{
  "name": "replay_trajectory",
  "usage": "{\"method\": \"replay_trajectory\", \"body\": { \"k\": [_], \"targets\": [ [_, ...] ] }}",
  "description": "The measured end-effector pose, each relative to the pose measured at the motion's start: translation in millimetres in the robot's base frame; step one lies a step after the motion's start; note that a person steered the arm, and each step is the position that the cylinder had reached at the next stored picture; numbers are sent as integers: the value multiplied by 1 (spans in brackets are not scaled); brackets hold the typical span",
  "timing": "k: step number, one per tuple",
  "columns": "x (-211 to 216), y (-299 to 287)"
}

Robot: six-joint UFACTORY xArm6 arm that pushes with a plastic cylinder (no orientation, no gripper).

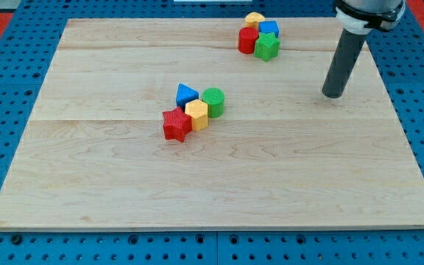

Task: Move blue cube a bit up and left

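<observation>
The blue cube sits near the view's top, right of centre, in a tight cluster with a yellow block above-left of it, a red cylinder to its lower left and a green star just below it. My tip rests on the board to the right of and below this cluster, well apart from the blue cube. The dark rod rises from the tip toward the view's top right.
A second cluster lies near the board's middle: a blue triangle, a green cylinder, a yellow hexagon and a red star. The wooden board lies on a blue pegboard surface.
</observation>
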State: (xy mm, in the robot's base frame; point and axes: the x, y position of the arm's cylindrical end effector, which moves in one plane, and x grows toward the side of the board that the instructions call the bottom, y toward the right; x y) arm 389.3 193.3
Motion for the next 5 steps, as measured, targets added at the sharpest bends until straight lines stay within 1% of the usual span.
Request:
{"method": "replay_trajectory", "body": {
  "k": [3, 5],
  "targets": [
    [0, 0],
    [0, 11]
  ]
}}
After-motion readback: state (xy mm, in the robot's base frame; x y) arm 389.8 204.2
